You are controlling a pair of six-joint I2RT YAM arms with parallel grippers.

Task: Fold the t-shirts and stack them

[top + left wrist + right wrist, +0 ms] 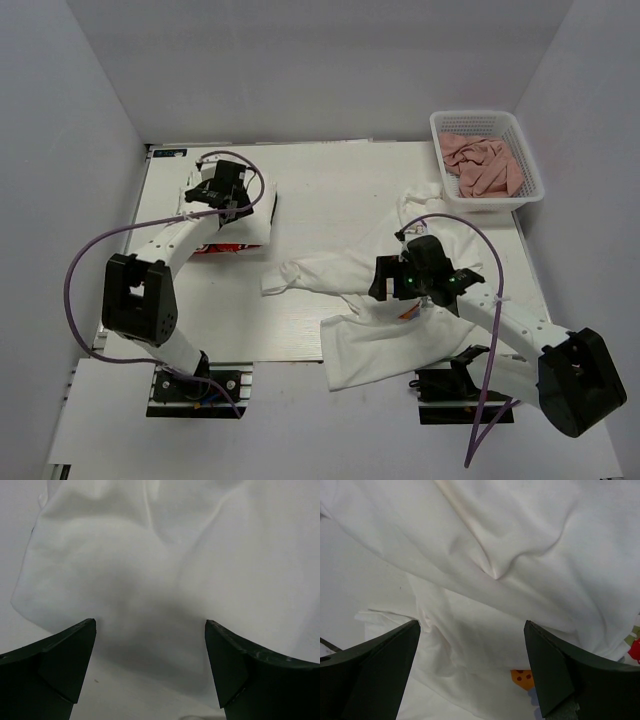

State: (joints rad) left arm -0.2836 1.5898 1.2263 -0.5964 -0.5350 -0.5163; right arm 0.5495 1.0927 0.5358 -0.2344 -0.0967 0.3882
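Note:
A crumpled white t-shirt (370, 310) lies spread over the table's centre right, part hanging off the front edge; a bit of its orange print (522, 678) shows under a fold. My right gripper (415, 290) hovers over its middle, open and empty, white cloth (485, 580) filling its view. A folded white t-shirt (240, 228) on top of red and dark ones lies at the back left. My left gripper (222, 190) is open just above it, the white cloth (150, 570) between and beyond its fingers.
A white plastic basket (527, 165) with salmon-pink cloths (483, 165) stands at the back right corner. Purple cables loop from both arms. White walls close in the table on three sides.

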